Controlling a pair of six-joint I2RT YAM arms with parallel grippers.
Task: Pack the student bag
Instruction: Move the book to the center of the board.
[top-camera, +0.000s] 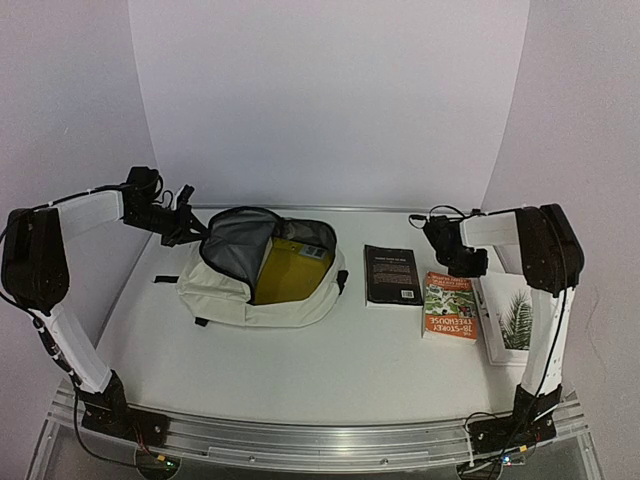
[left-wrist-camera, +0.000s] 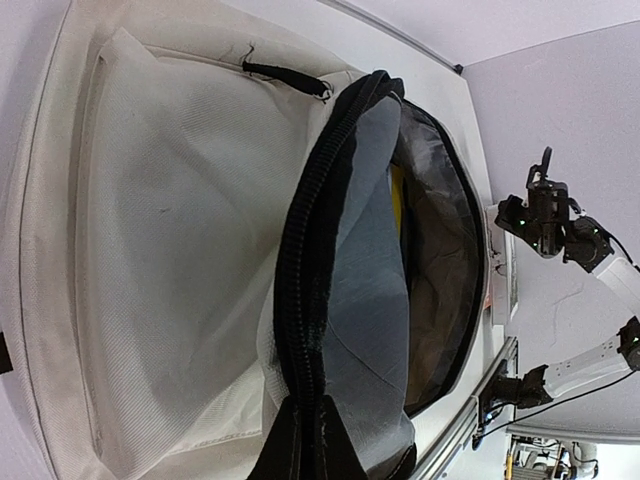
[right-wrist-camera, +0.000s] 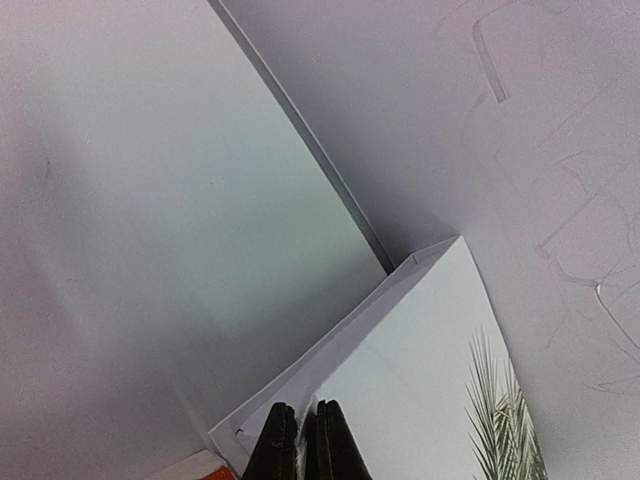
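White desk (top-camera: 300, 350), lilac walls. Student bag (top-camera: 262, 272) open left of centre, rim pinched in shut left jaws. Right jaws closed at white book (right-wrist-camera: 420, 370) corner, hold unclear; could slip off thin edge.

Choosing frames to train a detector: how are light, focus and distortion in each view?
Top external: soft even light, faint shadows, table edge bowed by the wide lens. Left wrist: student bag weave sharp, its nearest zipper trim softer. Right wrist: white book crisp, right gripper dark and slightly soft.
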